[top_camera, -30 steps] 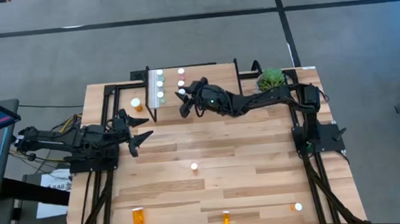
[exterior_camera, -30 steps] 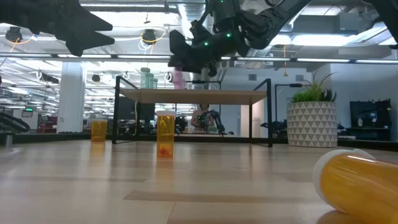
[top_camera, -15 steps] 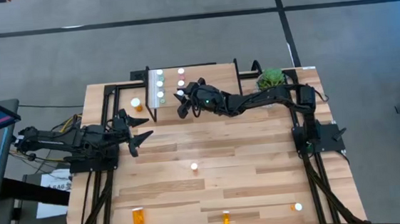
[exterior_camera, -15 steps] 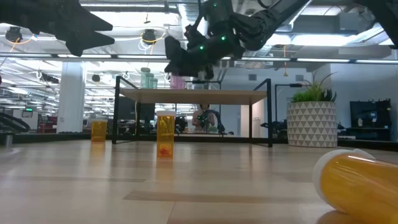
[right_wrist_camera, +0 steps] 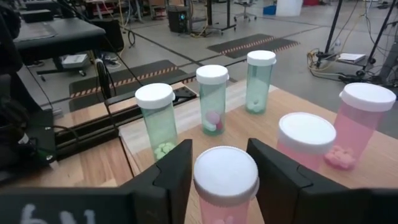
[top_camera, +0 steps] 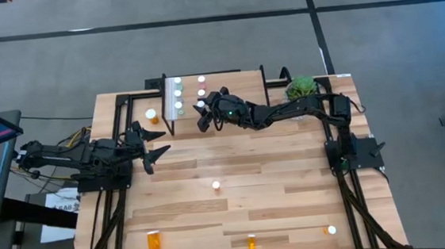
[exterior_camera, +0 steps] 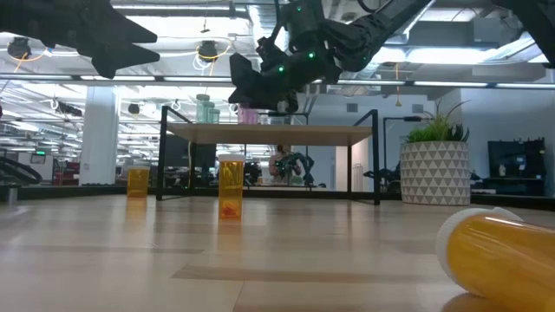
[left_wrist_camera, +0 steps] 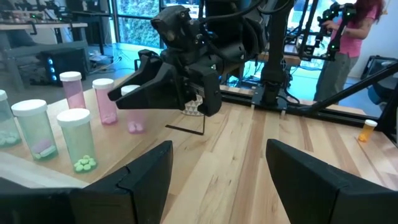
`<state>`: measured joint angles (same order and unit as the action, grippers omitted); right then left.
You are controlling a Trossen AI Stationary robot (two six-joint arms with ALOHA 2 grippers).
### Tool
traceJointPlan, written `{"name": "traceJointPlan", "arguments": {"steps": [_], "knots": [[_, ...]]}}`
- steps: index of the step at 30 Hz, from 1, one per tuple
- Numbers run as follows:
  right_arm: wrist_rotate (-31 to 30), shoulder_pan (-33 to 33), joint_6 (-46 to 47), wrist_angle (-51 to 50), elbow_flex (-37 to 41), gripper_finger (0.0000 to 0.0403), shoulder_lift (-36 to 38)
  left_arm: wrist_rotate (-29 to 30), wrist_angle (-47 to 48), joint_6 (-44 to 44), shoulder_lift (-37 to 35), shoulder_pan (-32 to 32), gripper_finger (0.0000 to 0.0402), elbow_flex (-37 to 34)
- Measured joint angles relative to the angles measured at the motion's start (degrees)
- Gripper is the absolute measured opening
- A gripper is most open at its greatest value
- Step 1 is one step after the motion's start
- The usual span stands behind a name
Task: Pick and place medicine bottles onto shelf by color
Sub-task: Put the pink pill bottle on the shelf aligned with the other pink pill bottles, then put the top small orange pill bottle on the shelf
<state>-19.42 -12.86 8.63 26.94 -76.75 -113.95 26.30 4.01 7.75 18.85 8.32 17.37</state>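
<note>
While the right gripper hangs over the shelf's front edge, a pink bottle stands between its fingers. They flank the white cap closely, but I cannot tell whether they pinch it or have let go. Two more pink bottles stand just beyond it. Three green bottles line the shelf's left end, near that edge, each apart from its neighbour. Bare wood shows on the plank to the right of the pink row, up to the black upright at that end.

All the bottles are round, translucent plastic with flat white caps, and pills lie at their bottoms. The shelf is a pale plank on thin black metal legs, and the table is pale planked wood.

At the table's left side hovers the left gripper, fingers spread with nothing between them, well short of the shelf. An orange bottle stands just left of the shelf. Four more are scattered over the near half, two of them on their sides, with wide open board between them. A plant sits at the far right corner.
</note>
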Motion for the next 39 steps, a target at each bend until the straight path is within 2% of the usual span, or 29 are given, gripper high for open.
{"name": "traceJointPlan", "arguments": {"steps": [11, 24, 26, 32, 36, 39], "knots": [[0.0, 0.1, -0.1, -0.1, 0.0, 0.0238, 0.3, 0.0, 0.2, 0.0, 0.0, 0.0, 0.0245, 0.0], [-0.1, 1.4, -2.3, -4.0, -0.1, 0.024, 7.4, -0.5, 0.1, 0.1, 0.0, 0.0, 0.0245, 0.0], [-0.3, 2.5, -4.5, -4.6, 0.0, 0.024, 9.1, -0.8, 0.1, 0.3, 0.0, 0.0, 0.0245, 0.0], [-6.3, 8.0, -10.5, -9.1, 0.0, 0.024, 13.7, -2.0, 0.0, 0.9, 0.0, 0.0, 0.0245, 0.0], [-6.6, 12.2, -9.2, -15.3, 0.7, 0.024, 16.6, -2.8, 0.0, 1.0, 0.0, 0.0, 0.0245, 0.0], [-7.6, 15.9, -5.6, -17.2, 4.9, 0.024, 18.2, -3.2, 0.0, 1.0, 0.0, 0.0, 0.0245, 0.0]]}}
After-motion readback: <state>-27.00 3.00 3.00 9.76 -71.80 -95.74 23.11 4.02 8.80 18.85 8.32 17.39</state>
